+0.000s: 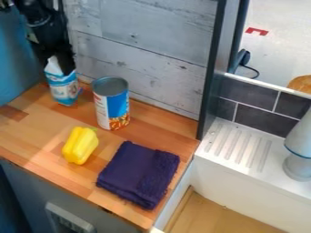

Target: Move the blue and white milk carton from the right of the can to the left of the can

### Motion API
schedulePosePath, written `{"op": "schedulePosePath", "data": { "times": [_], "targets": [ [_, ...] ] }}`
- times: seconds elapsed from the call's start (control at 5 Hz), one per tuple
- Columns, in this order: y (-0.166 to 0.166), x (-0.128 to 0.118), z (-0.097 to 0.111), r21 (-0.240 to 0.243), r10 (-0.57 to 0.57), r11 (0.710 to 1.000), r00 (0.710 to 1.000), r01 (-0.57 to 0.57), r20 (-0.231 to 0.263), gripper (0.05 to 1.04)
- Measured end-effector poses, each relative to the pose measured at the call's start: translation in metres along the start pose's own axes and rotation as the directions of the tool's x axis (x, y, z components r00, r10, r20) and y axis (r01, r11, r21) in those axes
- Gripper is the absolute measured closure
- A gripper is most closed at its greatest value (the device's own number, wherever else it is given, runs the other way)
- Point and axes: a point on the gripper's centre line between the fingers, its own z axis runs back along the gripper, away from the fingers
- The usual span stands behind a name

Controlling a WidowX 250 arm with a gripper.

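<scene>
Upper left: the gripper (58, 66) fingers (67, 64) seemingly pinch a blue-and-white bag (63, 89). Grasp apparently made; placing probably remains.

Pepper (80, 145) left of cloth (138, 175); can (112, 105) behind, right of bag (63, 87)

Above the blue-and-white bag (63, 87), the robot arm (41, 17) is showing a black body, its bulky, rounded section giving way to an angular black claw (59, 65) nearer the bag. Small pale patches, perhaps markings or fittings, are breaking up the black higher above the bag.
</scene>
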Motion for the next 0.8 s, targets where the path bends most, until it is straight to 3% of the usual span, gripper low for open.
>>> {"op": "schedulePosePath", "data": {
  "times": [0.4,0.6,0.8],
  "targets": [
    [0.0,-0.007,-0.011,-0.026,-0.011,1.0,1.0,0.011,0.01,0.068],
    [-0.003,-0.009,-0.009,-0.045,-0.011,0.999,1.0,0.011,0.003,0.074],
    [-0.004,0.001,0.02,-0.034,0.007,0.999,0.999,-0.006,0.043,0.075]
  ]
}}
